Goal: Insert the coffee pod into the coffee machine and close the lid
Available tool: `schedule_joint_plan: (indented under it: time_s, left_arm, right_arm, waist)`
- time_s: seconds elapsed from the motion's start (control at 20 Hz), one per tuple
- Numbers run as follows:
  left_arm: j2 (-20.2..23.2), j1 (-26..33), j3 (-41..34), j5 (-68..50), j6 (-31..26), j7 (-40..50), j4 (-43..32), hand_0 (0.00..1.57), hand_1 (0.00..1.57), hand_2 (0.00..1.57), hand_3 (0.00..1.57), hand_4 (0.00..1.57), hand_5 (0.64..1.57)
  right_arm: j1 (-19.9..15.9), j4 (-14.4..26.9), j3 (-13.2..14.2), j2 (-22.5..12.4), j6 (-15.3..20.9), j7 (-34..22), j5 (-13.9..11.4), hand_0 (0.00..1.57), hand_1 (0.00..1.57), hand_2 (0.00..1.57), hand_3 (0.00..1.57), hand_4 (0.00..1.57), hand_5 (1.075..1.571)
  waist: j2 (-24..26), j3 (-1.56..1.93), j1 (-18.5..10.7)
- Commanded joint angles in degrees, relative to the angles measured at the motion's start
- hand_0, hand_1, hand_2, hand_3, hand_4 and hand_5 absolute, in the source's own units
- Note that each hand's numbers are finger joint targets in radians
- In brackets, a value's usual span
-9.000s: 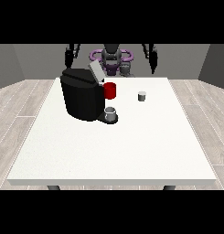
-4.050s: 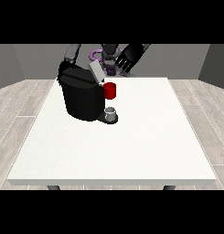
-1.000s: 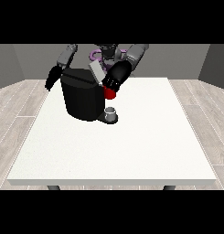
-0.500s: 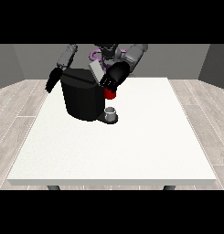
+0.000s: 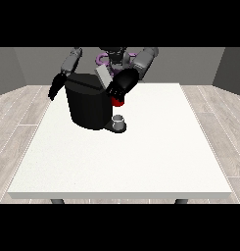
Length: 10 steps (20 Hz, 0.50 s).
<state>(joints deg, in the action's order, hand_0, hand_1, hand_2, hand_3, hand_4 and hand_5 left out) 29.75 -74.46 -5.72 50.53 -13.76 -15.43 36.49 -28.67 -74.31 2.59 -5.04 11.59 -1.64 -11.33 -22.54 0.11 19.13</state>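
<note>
front view: i see the black coffee machine (image 5: 87,105) on the white table (image 5: 141,157), lid (image 5: 103,77) tilted up. the hand at the view's right (image 5: 122,86) is at its top front, above the red part (image 5: 118,101); i cannot tell its fingers or the pod. the hand at the view's left (image 5: 56,87) hangs beside the machine, fingers unclear.

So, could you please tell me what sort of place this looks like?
Probably a plain test room rather than a kitchen: a large white table, pale wood-plank flooring, bare grey walls, and only a black coffee machine set out.

Coffee pod hidden; red part (image 5: 118,102) half behind the hand (image 5: 122,84) at the view's right.
</note>
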Motion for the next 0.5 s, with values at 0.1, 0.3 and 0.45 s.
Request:
schedule_joint_plan:
  time_s: [0.1,0.3,0.45]
  left_arm:
    - [0.56,-0.04,1.23,2.45,3.44,-1.42,0.68,0.51,0.51,0.78,0.6,0.0,1.571]
    - [-0.63,0.37,1.07,3.14,4.32,0.96,-0.22,0.0,0.0,0.62,0.49,0.0,1.571]
    - [2.83,0.15,-0.09,2.93,3.85,-2.03,-1.6,0.0,0.0,0.56,0.46,0.0,1.571]
  right_arm:
    - [-2.38,1.03,1.98,-0.69,0.4,-0.24,0.95,0.0,0.0,0.0,0.0,0.11,1.571]
    - [0.35,0.71,-0.95,1.16,1.88,0.0,-1.78,0.0,0.0,0.0,0.0,0.2,1.571]
    - [-1.3,-1.54,-0.51,0.49,1.59,-2.24,-1.42,0.0,0.0,0.0,0.0,0.15,1.571]
  waist:
    - [-1.36,-0.09,-1.34]
    - [0.07,-0.09,-0.45]
    - [-0.75,-0.12,-0.1]
